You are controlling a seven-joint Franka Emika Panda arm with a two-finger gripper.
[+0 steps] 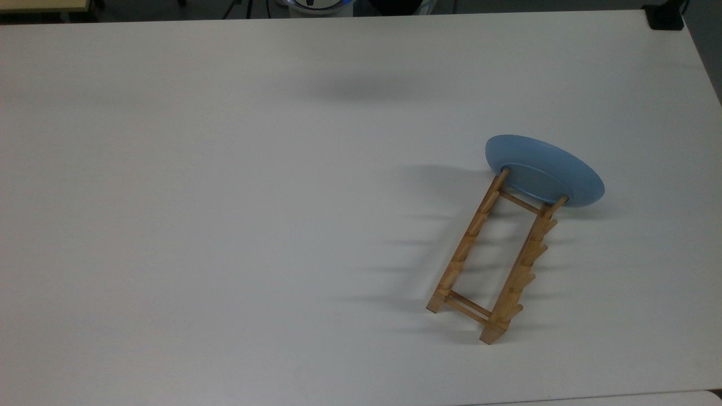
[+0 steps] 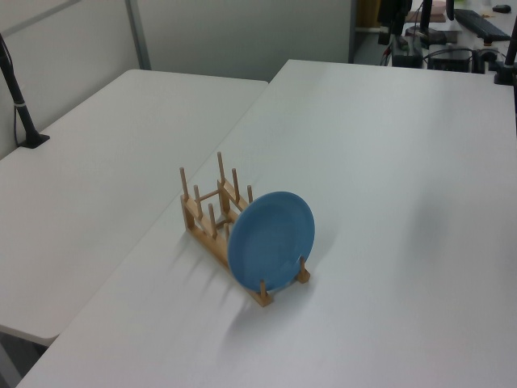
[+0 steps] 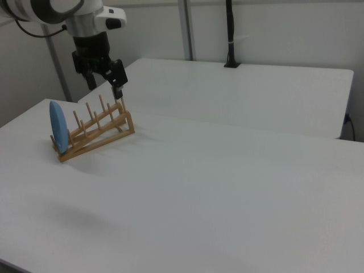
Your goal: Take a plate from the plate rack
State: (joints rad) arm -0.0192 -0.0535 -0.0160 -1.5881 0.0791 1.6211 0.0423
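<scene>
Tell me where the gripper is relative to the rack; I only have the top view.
Observer: In the right view the gripper hangs above the plate rack's empty end, away from the plate.
Operator: Open or shut?
Observer: Open, with nothing between its fingers.
Operator: Is the plate standing straight?
Observer: In the left view it stands nearly upright on its edge, just behind the last pair of pegs.
</scene>
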